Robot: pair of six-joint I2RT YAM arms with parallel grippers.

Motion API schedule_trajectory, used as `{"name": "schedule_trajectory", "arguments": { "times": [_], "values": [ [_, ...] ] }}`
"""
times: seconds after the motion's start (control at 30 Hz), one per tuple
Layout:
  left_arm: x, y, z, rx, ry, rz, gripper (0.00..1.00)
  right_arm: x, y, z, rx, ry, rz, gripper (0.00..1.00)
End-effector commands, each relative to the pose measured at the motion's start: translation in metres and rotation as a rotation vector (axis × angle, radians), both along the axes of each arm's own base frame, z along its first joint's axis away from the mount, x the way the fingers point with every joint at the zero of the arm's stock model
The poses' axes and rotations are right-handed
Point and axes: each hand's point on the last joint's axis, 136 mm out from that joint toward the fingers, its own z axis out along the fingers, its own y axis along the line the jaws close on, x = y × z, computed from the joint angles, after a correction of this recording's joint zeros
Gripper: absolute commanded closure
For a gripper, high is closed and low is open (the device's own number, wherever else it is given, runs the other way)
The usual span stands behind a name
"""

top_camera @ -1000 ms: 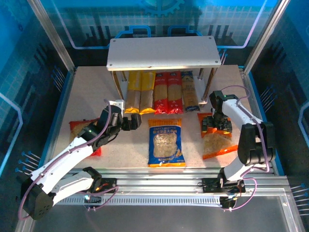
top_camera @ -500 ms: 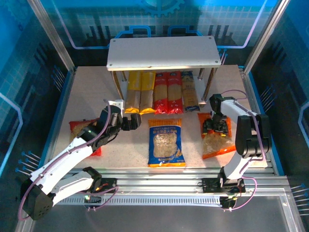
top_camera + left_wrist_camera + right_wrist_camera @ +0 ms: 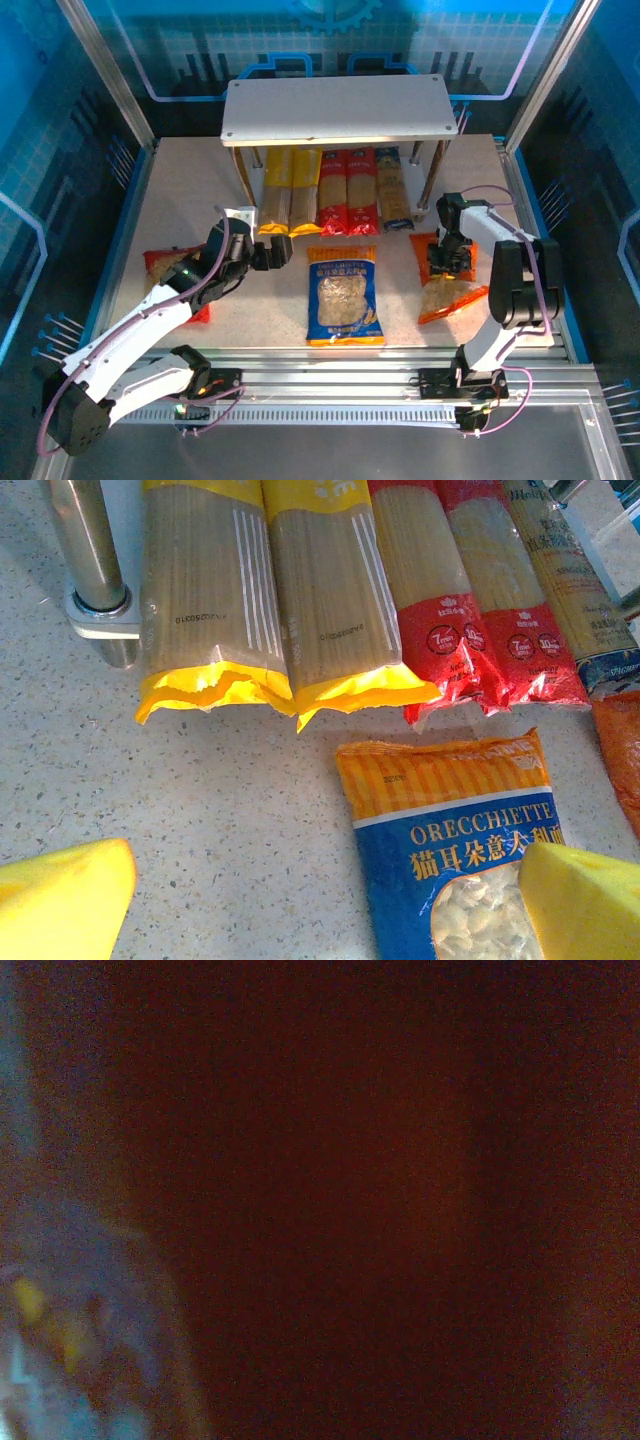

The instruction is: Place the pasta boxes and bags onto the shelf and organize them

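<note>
Speckled beige tabletop (image 3: 200,200) runs from the aluminium rails at the bottom of the top view up to a blue-lit enclosure wall. Nearest, a blue pillow-shaped plastic pasta bag with orange edges (image 3: 345,295) lies flat at centre. A red pillow-shaped plastic pasta bag (image 3: 160,265) lies at left, partly under the left arm. At right, an orange pillow-shaped plastic pasta bag (image 3: 452,292) lies slightly rumpled. The right gripper (image 3: 447,264) sits on its middle with the jaws pressed together, apparently pinching the film; its wrist view is a dark reddish blur. The left gripper (image 3: 280,254) hangs spread wide and empty between the red and blue bags, facing the packs. Further up, two yellow long narrow spaghetti packs (image 3: 277,195), two red ones (image 3: 333,190) and a blue one (image 3: 394,190) lie side by side on the lower level of the pale grey-white two-tier shelf with shiny metal legs (image 3: 335,110). Its top board is bare. The step in hand looks like the pickup of the orange bag. Next it needs a lift clear of the table and a carry up over the front edge, clear of the nearby leg. A limp bag held by its middle will likely sag.
</note>
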Motion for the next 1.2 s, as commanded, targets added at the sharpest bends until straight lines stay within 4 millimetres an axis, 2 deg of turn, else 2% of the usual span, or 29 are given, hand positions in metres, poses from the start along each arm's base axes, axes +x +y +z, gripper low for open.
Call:
{"name": "schedule_trajectory", "arguments": {
  "times": [0.0, 0.17, 0.33, 0.67, 0.8, 0.97, 1.17],
  "values": [
    [0.000, 0.004, 0.010, 0.006, -0.024, 0.003, 0.01, -0.013, -0.002, -0.009, 0.009, 0.035, -0.029, 1.00],
    [0.001, 0.003, 0.010, 0.005, -0.024, 0.002, 0.01, -0.010, -0.007, 0.015, -0.011, -0.043, -0.038, 1.00],
    [0.003, 0.001, 0.011, 0.001, -0.025, -0.001, 0.01, -0.002, -0.019, 0.060, -0.065, -0.193, -0.050, 1.00],
    [0.006, -0.002, 0.014, -0.002, -0.027, -0.010, 0.01, -0.002, -0.036, 0.144, -0.149, -0.458, -0.076, 1.00],
    [0.007, -0.003, 0.017, 0.001, -0.030, -0.014, 0.01, -0.006, -0.043, 0.190, -0.182, -0.599, -0.103, 1.00],
    [0.009, -0.005, 0.018, 0.000, -0.030, -0.019, 0.01, -0.014, -0.047, 0.264, -0.202, -0.800, -0.124, 1.00],
    [0.011, -0.007, 0.018, 0.002, -0.026, -0.024, 0.01, -0.013, -0.030, 0.363, -0.135, -1.070, -0.096, 1.00]
  ]
}}
